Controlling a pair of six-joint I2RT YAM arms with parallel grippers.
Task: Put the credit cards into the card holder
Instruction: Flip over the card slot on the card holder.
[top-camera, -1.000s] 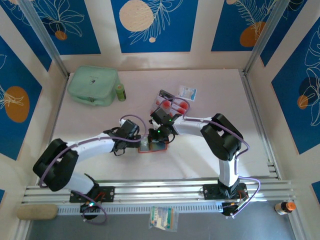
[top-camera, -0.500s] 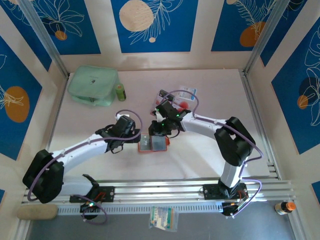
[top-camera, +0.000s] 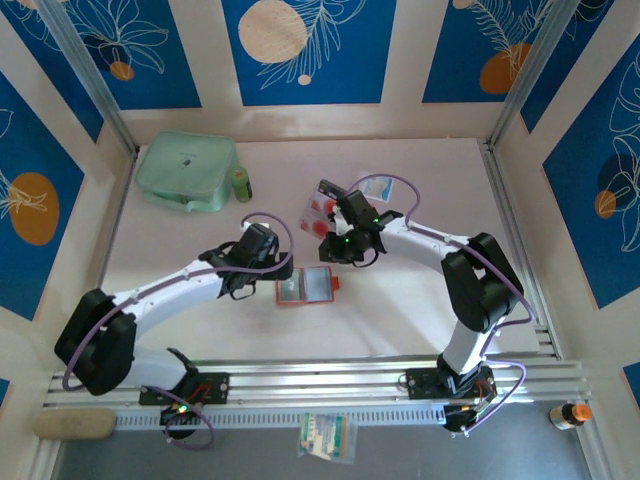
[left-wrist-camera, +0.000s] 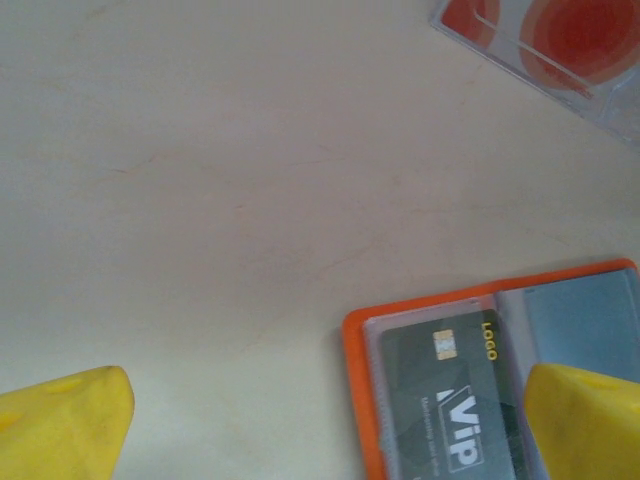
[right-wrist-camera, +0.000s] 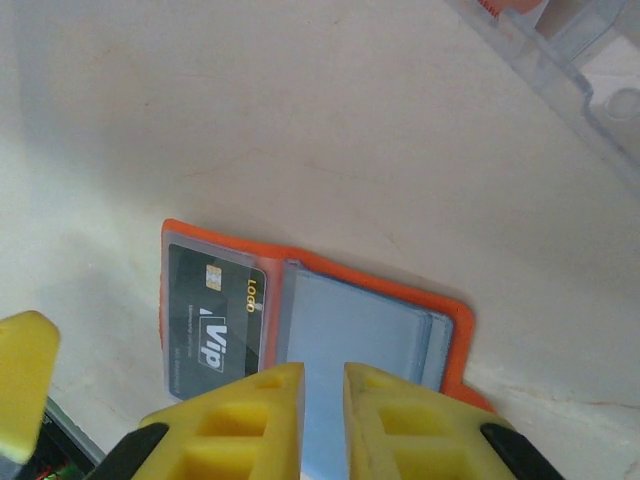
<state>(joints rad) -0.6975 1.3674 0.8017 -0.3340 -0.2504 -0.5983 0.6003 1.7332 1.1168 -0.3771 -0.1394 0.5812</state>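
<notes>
Table (top-camera: 420, 290) is carrying everything. Card holder (top-camera: 306, 287) is lying open and flat, with a dark card (right-wrist-camera: 215, 320) sitting in its left pocket. Credit cards (top-camera: 322, 213) are resting beyond the holder, apart from it. Left pincer (left-wrist-camera: 330, 395) is hovering just left of the holder, released wide and empty. Right pincer (right-wrist-camera: 322, 375) is hanging between holder and credit cards, clenched on nothing.
</notes>
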